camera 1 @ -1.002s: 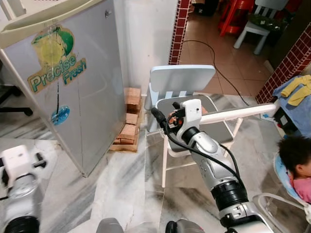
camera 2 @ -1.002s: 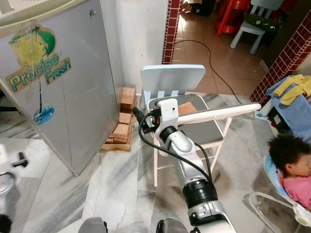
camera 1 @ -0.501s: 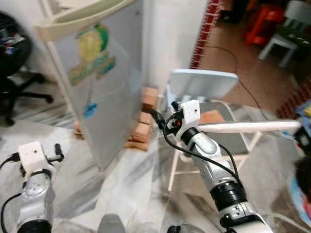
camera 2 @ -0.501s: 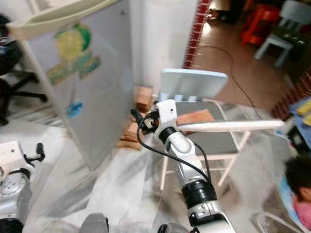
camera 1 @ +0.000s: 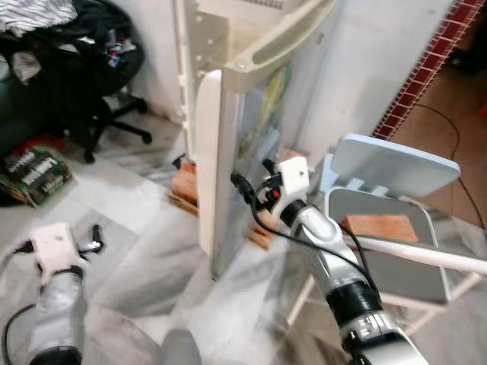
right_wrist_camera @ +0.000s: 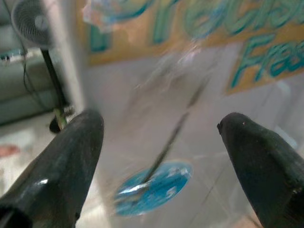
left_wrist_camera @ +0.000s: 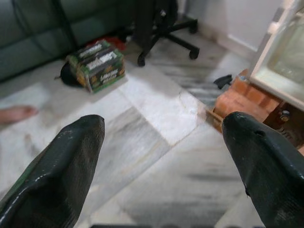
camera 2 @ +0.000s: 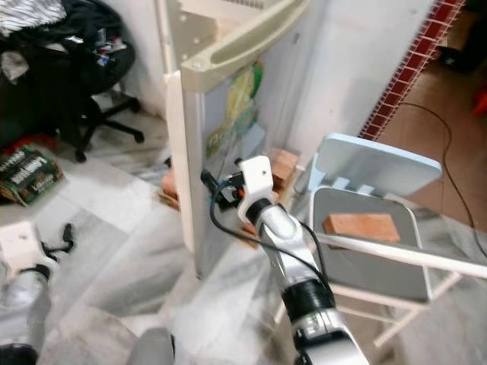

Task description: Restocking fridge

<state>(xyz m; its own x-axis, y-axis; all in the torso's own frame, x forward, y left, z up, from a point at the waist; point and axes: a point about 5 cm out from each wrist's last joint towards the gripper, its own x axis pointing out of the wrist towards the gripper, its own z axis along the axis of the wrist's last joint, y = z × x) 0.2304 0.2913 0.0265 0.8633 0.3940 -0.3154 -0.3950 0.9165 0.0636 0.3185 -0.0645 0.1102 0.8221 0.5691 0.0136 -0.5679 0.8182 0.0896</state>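
Fridge (camera 1: pixel 228 144) side just ahead of the right gripper's (right_wrist_camera: pixel 161 137) spread fingers (right_wrist_camera: pixel 71 156).

— What does the fridge look like?
— A small silver fridge (camera 1: pixel 228 152) with a cream top and a green-yellow sticker (camera 2: pixel 240 106).
— Where is it?
— Upright on bricks (camera 1: pixel 185 185) beside the wall.

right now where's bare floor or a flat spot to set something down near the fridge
Bare marble floor lies in front of the fridge, between it and the left gripper. The folding chair seat is free apart from one brick. It is crowded at the fridge's base, with stacked bricks, and toward the office chair and box.
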